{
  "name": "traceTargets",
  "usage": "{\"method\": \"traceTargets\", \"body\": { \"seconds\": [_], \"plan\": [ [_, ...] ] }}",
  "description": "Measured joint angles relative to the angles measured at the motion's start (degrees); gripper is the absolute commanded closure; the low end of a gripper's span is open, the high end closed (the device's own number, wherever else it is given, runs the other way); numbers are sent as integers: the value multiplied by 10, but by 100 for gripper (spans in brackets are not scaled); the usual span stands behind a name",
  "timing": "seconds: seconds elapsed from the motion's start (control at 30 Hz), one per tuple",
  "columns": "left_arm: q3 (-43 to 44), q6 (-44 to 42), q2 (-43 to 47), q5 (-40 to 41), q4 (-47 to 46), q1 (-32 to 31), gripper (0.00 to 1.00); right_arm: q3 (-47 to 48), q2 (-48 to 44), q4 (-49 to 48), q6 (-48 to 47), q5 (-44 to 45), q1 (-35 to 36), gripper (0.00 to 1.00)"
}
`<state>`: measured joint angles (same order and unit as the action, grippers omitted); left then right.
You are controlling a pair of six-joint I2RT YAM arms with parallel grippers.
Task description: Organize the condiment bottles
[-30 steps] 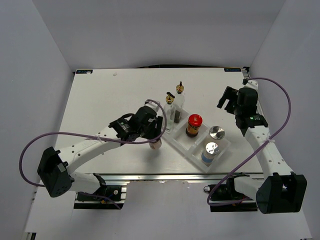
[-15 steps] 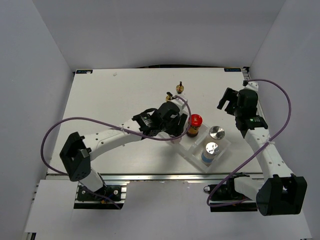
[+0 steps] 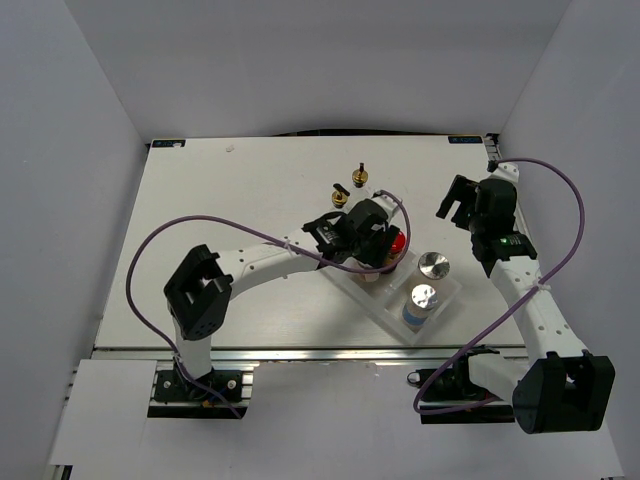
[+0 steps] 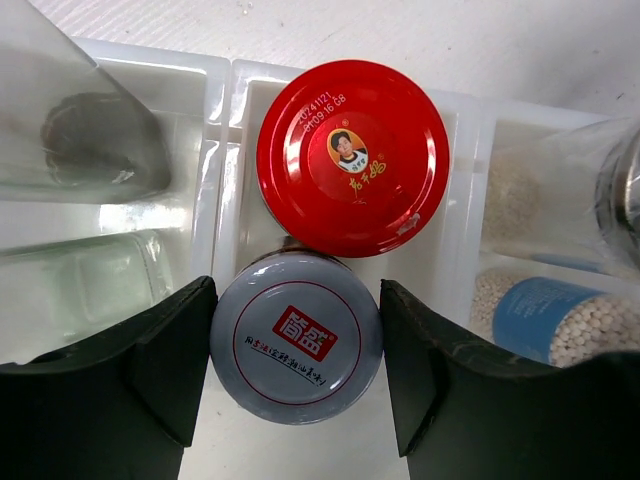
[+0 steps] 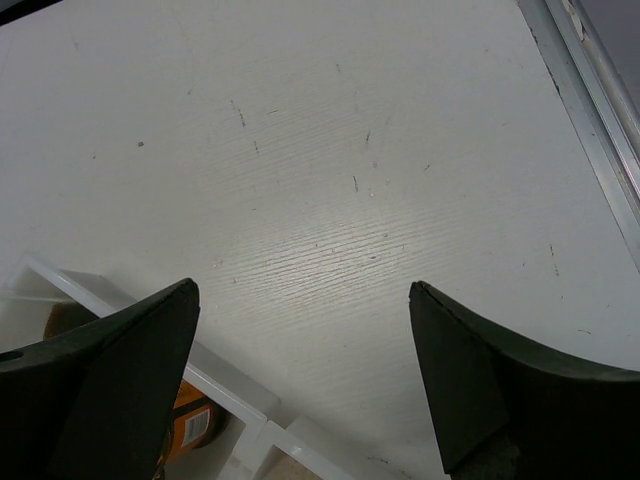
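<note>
Middle tray (image 4: 222, 110) compartment holds red-lidded jar (image 4: 352, 155) and pale-lidded jar (image 4: 296, 345), the latter clamped in the left gripper (image 4: 296, 300). The right gripper (image 5: 302, 290) gapes wide.

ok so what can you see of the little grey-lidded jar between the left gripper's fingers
The small jar shows mainly its round pale grey lid, with a red square logo and a thin red ring of print. It is upright, clamped on both sides by the left gripper. It is over the middle compartment of the white tray, close against the red-lidded jar. Its body is hidden; whether it rests on the floor is unclear.
</note>
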<state>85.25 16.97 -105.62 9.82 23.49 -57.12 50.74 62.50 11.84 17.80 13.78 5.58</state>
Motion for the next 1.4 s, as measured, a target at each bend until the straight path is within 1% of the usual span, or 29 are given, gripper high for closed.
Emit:
{"method": "traceTargets", "body": {
  "seconds": [0.1,0.13,0.17,0.23,0.27,0.3,0.37,0.43,0.47,0.5,0.53,0.67,0.83,0.93,1.07,1.23,1.33,1.4],
  "plan": [
    [0,-4,-10,2,-4,-1,100,0,0,0,0,0,0,11],
    [0,-3,-15,2,-4,-1,97,0,0,0,-1,0,0,11],
    [0,-3,-22,3,-5,-2,78,0,0,0,-1,0,0,11],
    [0,-1,-33,2,-3,-2,57,0,0,0,-2,2,0,11],
    [0,0,-38,2,-2,-2,45,0,0,0,-2,5,0,11],
    [0,1,-44,2,0,-2,38,0,0,0,-3,7,0,11],
    [-1,4,-45,5,-6,-3,36,0,0,0,-3,9,0,11],
    [-3,7,-45,9,-10,-3,32,0,-2,0,-3,9,0,11],
    [-3,9,-45,9,-11,-3,26,0,-3,0,-3,9,0,11],
    [-3,11,-45,11,-11,-3,6,0,-4,0,-3,9,0,11],
    [-3,10,-45,13,-10,-3,2,0,-4,0,-3,9,0,11],
    [-1,15,-45,18,-2,-3,2,0,-4,0,-3,9,0,11],
    [5,13,-26,17,37,-3,2,0,-7,2,-3,11,0,11],
    [7,11,7,12,48,-3,2,0,-13,2,-3,11,0,11],
    [12,11,60,-14,48,-3,2,0,-18,2,-3,10,0,11],
    [18,9,103,-44,59,-3,2,0,-18,2,-3,10,0,10],
    [-2,11,135,-25,71,-4,2,0,-18,2,-3,7,0,11],
    [-45,22,174,17,78,-5,2,0,-17,1,-3,6,0,11]
  ]
}}
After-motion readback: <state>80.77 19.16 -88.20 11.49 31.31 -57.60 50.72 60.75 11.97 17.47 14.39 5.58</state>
